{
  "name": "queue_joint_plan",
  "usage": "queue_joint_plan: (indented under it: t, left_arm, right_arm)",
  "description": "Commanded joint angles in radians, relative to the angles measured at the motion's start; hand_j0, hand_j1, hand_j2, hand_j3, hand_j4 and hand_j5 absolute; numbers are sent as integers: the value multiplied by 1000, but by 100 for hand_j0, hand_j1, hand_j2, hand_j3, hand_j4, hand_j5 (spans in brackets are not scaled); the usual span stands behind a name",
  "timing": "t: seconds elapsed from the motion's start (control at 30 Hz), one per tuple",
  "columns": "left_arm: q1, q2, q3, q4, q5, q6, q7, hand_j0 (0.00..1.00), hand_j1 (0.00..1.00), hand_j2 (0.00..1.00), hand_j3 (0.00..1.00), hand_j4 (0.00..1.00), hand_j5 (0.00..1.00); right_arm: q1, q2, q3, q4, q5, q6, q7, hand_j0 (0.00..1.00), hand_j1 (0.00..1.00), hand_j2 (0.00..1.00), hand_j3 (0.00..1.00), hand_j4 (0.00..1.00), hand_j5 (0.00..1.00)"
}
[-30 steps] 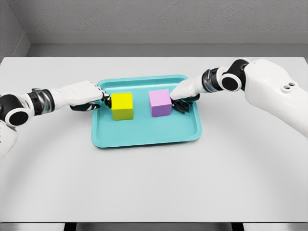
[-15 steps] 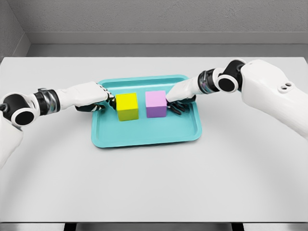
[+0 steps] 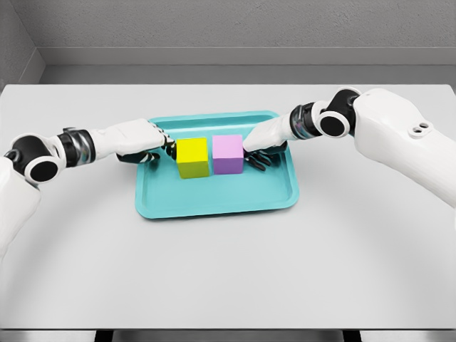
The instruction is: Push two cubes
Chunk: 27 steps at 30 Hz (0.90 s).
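Cubes, one yellow cube (image 3: pixel 192 157) and one purple cube (image 3: pixel 228 154), sit side by side, nearly touching, in our teal tray (image 3: pixel 214 203). Our left hand (image 3: pixel 146 142) and right hand (image 3: pixel 265 141), fingers curled and gripping nothing, press their outer faces. They look light, rigid and likely to slide easily.

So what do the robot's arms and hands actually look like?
Both arms have smooth white rounded shells with black and grey ringed wrist joints. The left hand and right hand have white backs and dark fingers. The right arm's big upper shell carries two small round marks. No loose cables show.
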Motion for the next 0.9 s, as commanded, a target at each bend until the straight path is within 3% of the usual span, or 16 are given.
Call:
queue_joint_plan:
  t: [0.0,0.57,0.73,0.87]
  left_arm:
    - [-3,-2,1,10,3,2,0,54,54,54,54,54,54]
    - [-8,-24,1,17,-24,2,0,54,54,54,54,54,54]
    - [-6,-5,7,14,-16,2,0,67,67,67,67,67,67]
    - [-8,8,8,10,-14,2,0,67,67,67,67,67,67]
  right_arm:
    - [0,0,-1,-3,-2,1,0,15,15,15,15,15,15]
    - [0,-6,-1,-11,-2,0,0,15,15,15,15,15,15]
    - [2,-14,-3,-5,-2,0,0,15,15,15,15,15,15]
    - [2,-20,-3,-2,-2,0,0,15,15,15,15,15,15]
